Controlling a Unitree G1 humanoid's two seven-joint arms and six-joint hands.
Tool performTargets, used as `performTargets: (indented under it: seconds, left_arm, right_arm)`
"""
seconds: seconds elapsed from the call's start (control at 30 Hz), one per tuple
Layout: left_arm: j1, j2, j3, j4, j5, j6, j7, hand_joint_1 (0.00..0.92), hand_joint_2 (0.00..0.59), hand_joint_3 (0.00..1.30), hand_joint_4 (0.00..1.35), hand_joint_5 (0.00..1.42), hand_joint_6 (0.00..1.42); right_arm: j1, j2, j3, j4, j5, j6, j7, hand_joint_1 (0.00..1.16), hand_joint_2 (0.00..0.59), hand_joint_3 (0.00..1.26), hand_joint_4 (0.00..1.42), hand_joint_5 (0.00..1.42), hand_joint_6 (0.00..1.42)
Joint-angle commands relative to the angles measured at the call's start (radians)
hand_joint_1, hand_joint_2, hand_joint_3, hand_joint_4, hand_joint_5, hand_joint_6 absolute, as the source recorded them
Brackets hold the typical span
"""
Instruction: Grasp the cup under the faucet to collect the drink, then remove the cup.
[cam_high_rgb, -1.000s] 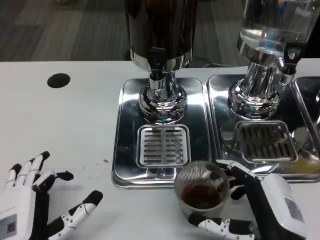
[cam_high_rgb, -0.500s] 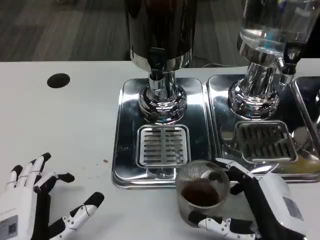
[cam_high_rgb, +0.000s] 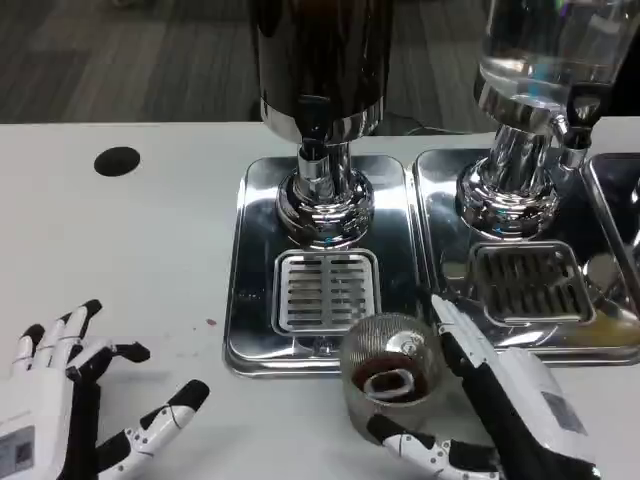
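Right hand (cam_high_rgb: 510, 400) releasing ribbed clear glass cup (cam_high_rgb: 390, 372) holding dark drink, tilting at tray's (cam_high_rgb: 250, 250) near edge | left hand (cam_high_rgb: 60, 400) lying released on white desk (cam_high_rgb: 120, 240) | advice: level cup, withdraw slowly.

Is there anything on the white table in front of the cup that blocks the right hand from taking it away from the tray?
Nothing visible does. The right hand is letting go of the cup, which sits at the tray's front edge.
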Motion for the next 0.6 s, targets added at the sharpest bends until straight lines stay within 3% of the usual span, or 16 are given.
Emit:
performTargets:
  seconds: [0.03,0.23,0.47,0.53,0.6]
  left_arm:
    - [-0.011,0.012,0.000,-0.008,0.005,-0.001,-0.015,0.000,0.072,0.55,0.00,0.11,0.05]
    - [-0.015,0.008,0.003,0.005,-0.007,-0.035,0.010,0.000,0.073,0.55,0.00,0.11,0.05]
    - [-0.020,0.005,0.008,0.002,-0.008,-0.046,0.011,0.000,0.072,0.53,0.00,0.12,0.05]
    - [-0.020,0.003,0.007,0.001,-0.005,-0.047,0.011,0.000,0.072,0.49,0.00,0.12,0.05]
    - [-0.016,-0.004,0.006,-0.015,0.002,-0.032,0.009,0.000,0.067,0.47,0.00,0.12,0.04]
  right_arm:
    - [0.019,-0.013,-0.018,-0.051,0.047,-0.008,0.036,0.52,0.179,0.00,0.00,0.00,0.17]
    - [0.053,-0.036,-0.041,-0.091,0.137,-0.029,0.094,0.51,0.174,0.00,0.00,0.00,0.15]
    - [0.083,-0.037,-0.122,-0.100,0.266,-0.093,0.114,0.42,0.196,0.00,0.00,0.00,0.13]
    - [0.085,-0.030,-0.150,-0.108,0.282,-0.114,0.103,0.33,0.250,0.00,0.00,0.00,0.06]
    - [0.083,-0.012,-0.199,-0.131,0.284,-0.116,0.067,0.13,0.375,0.05,0.00,0.00,0.00]
